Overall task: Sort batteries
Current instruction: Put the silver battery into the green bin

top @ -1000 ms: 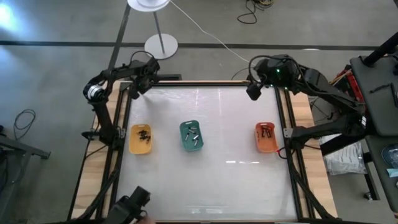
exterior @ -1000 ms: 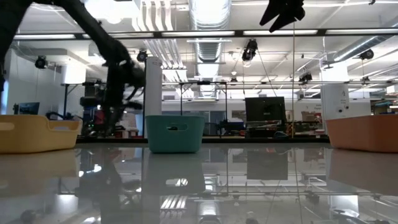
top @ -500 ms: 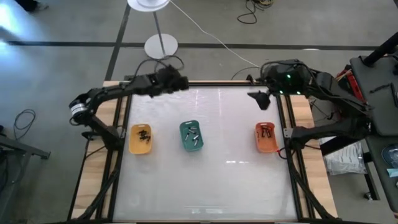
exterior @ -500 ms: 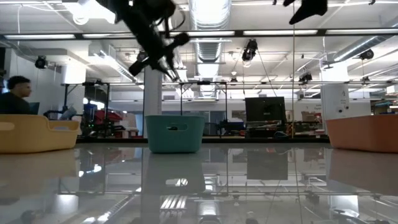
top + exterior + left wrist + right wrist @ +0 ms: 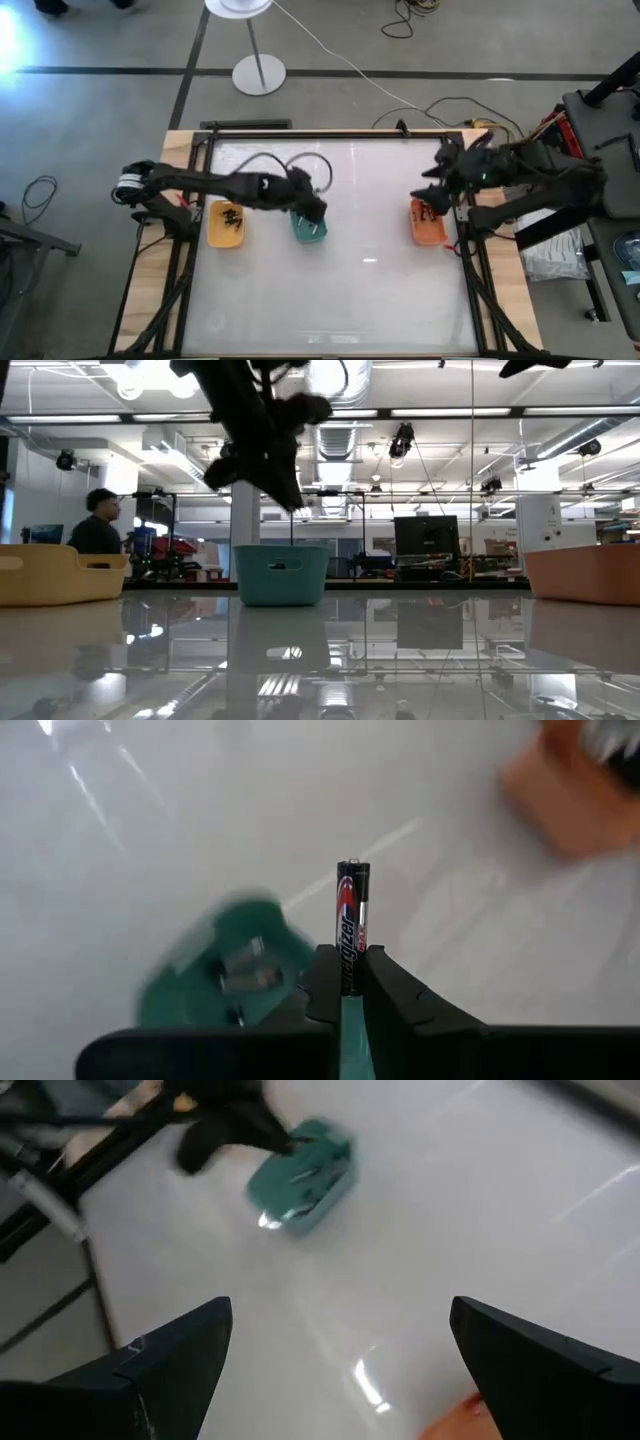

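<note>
Standing upright between the left hand's (image 5: 342,982) two dark fingers is a slim black cylindrical battery with a red band and white lettering down its side (image 5: 351,925), its small metal tip uppermost; the fingers are clamped on its lower half. Only the left wrist view shows this grip, with the blurred teal oblong plastic tray (image 5: 225,975) just behind the fingers, a few silver-grey batteries (image 5: 250,978) lying inside it.

From overhead, the left arm reaches across the glossy white desk (image 5: 350,290), and its hand sits over the teal tray, hiding part of it. That view lays out the whole row: a yellow oblong tray (image 5: 213,232) with dark batteries (image 5: 232,217) on one side, the teal one in the middle, an orange oblong tray (image 5: 428,230) on the other, with the right hand (image 5: 438,187) above it.

Looking along the right wrist, its fingers stand wide apart with nothing between them.

At desk height, a person (image 5: 97,532) shows in the room behind the yellow tray.
</note>
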Robot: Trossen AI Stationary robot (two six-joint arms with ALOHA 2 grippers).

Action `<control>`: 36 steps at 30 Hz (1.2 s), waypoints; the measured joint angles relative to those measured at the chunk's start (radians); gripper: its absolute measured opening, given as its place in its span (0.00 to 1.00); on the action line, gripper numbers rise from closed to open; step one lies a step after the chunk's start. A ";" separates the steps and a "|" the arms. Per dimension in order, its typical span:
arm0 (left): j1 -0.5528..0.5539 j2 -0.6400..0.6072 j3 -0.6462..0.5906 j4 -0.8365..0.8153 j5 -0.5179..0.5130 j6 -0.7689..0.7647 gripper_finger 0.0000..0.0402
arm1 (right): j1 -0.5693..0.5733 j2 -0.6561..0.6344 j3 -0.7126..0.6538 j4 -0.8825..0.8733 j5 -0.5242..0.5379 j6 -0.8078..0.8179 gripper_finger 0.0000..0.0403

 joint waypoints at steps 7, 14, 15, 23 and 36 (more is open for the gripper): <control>-0.033 0.136 0.000 -0.028 0.130 -0.006 0.01 | 0.204 0.113 0.023 0.023 -0.017 0.083 0.91; -0.039 0.208 0.000 -0.086 0.160 -0.038 0.01 | 0.229 0.180 0.050 0.023 0.071 0.037 0.91; -0.037 0.214 0.000 -0.081 0.163 -0.038 0.01 | 0.229 0.186 0.050 0.023 0.078 0.044 0.91; -0.026 0.297 0.000 -0.080 0.171 -0.007 0.01 | 0.230 0.214 0.058 0.124 -0.020 0.075 0.91; -0.025 0.342 0.091 -0.089 0.104 0.044 0.15 | 0.195 0.212 0.148 0.243 0.006 -0.042 0.91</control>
